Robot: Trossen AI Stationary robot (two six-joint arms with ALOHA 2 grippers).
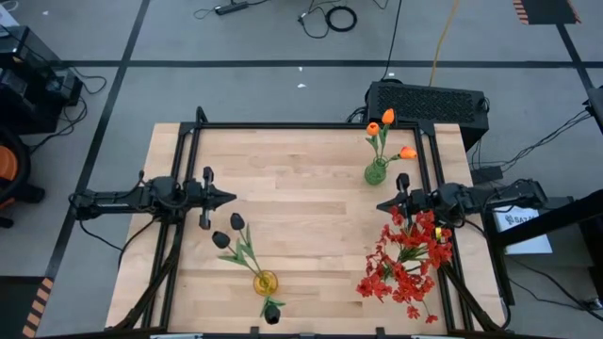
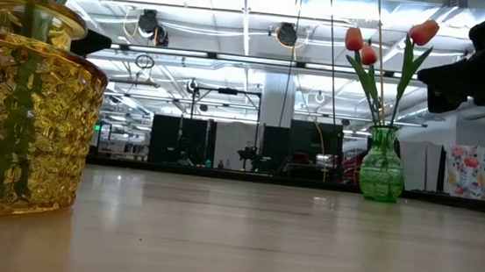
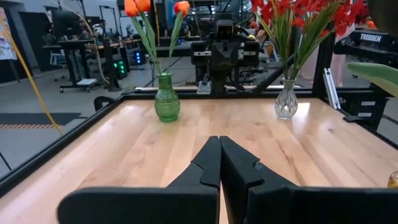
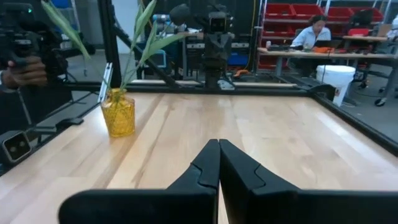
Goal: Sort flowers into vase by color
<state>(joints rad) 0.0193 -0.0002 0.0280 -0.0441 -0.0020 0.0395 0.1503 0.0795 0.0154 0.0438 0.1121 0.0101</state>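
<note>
Three orange tulip-like flowers (image 1: pixel 387 129) stand with their stems in a green glass vase (image 1: pixel 375 172) at the table's far right; the green vase (image 2: pixel 383 164) also shows in the low view. Black tulip-like flowers (image 1: pixel 231 233) stand in a yellow glass vase (image 1: pixel 266 282) near the near edge. Bushy red flowers (image 1: pixel 405 259) fill a clear vase (image 3: pixel 286 104) at the near right. My left gripper (image 1: pixel 229 198) hovers shut at the table's left, my right gripper (image 1: pixel 382 205) shut at its right. Neither touches anything.
Bare wooden table top (image 1: pixel 301 217) lies between the two grippers and the three vases. A black metal frame (image 1: pixel 311 125) runs along the table's edges. A black box (image 1: pixel 429 102) sits beyond the far edge. A person (image 4: pixel 311 32) sits at a desk in the room behind.
</note>
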